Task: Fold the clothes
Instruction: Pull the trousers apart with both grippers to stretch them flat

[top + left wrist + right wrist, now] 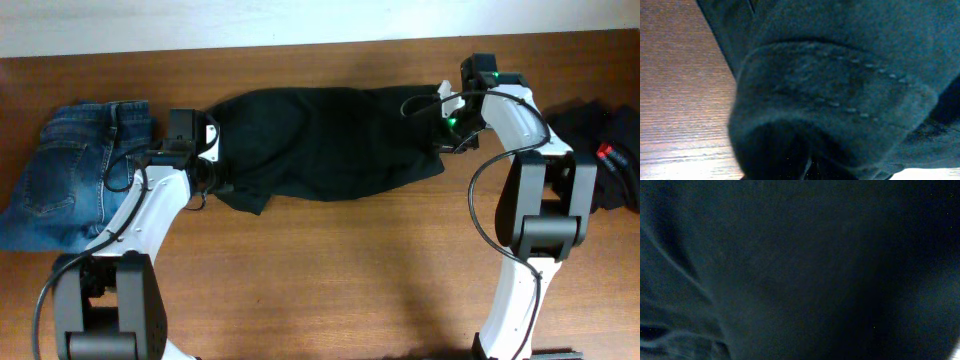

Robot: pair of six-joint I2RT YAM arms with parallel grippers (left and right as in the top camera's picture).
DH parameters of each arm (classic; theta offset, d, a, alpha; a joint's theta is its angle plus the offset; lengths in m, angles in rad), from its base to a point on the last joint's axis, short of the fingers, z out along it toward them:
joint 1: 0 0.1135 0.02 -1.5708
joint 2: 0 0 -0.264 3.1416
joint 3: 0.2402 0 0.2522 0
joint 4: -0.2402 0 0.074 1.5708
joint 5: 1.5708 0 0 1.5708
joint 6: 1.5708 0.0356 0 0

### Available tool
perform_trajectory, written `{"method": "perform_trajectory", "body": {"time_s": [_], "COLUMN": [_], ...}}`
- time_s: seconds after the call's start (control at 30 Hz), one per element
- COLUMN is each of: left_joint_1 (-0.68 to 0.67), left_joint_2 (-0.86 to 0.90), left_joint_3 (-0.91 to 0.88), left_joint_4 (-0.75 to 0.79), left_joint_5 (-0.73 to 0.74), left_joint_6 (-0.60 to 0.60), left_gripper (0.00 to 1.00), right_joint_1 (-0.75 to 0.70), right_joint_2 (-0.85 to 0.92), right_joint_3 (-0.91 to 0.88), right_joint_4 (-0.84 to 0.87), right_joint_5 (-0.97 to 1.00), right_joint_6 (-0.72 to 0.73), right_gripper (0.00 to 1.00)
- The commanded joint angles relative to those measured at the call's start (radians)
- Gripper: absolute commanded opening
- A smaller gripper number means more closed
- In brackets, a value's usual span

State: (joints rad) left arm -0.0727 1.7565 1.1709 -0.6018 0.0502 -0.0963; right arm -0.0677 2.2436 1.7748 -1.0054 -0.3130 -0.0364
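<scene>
The black trousers are lying stretched sideways across the middle of the wooden surface, spread out though not quite flat, with a slack corner hanging down on the left end. The left arm is reaching in at that left end and the right arm is bending over the right end, so each is working one end of the same garment. I take it they are meaning to lift or pull it taut between them before a fold.

The left arm's fingers are at the left end of the cloth from where I am standing. The left wrist camera is showing only a stitched hem bunched right against the lens, with bare wood beside it. That hints at cloth gathered there, but I cannot tell whether those fingers are gripping it or not. The right wrist view is filling completely with dark fabric, so the right arm's fingers are pressing close into the trousers, and again I cannot tell whether they are clamping anything.

Folded blue jeans are sitting off to the left, touching nothing black. A second black garment with a red label is waiting at the far right edge, behind the right arm.
</scene>
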Motion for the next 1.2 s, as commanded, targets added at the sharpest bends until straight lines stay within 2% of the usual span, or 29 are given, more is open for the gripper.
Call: {"method": "perform_trajectory", "body": {"time_s": [0.0,0.3,0.53,0.77,1.0,1.07,1.17], "left_joint_1": [0.003,0.003,0.003,0.003,0.003,0.003,0.003], "left_joint_2": [0.011,0.011,0.011,0.011,0.011,0.01,0.005], "left_joint_3": [0.018,0.018,0.018,0.018,0.018,0.019,0.026], "left_joint_4": [-0.014,-0.052,-0.058,-0.058,-0.064,-0.065,-0.073], "left_joint_5": [-0.019,-0.106,-0.127,-0.155,-0.252,-0.189,0.026], "left_joint_6": [0.016,0.017,0.023,0.023,0.022,0.019,0.044], "left_gripper": [0.22,0.22,0.22,0.22,0.24,0.23,0.22], "right_joint_1": [0.0,-0.076,-0.157,-0.176,-0.199,-0.204,-0.209], "right_joint_2": [0.019,-0.041,-0.144,-0.144,-0.144,-0.144,-0.144], "right_joint_3": [0.003,0.067,0.134,0.123,0.121,0.121,0.121], "right_joint_4": [0.007,-0.04,-0.1,-0.203,-0.229,-0.23,-0.23], "right_joint_5": [0.0,0.188,0.23,0.453,0.524,0.524,0.523], "right_joint_6": [-0.007,0.055,0.06,0.072,0.072,0.071,0.072], "right_gripper": [0.04,0.04,0.04,0.04,0.04,0.04,0.04]}}
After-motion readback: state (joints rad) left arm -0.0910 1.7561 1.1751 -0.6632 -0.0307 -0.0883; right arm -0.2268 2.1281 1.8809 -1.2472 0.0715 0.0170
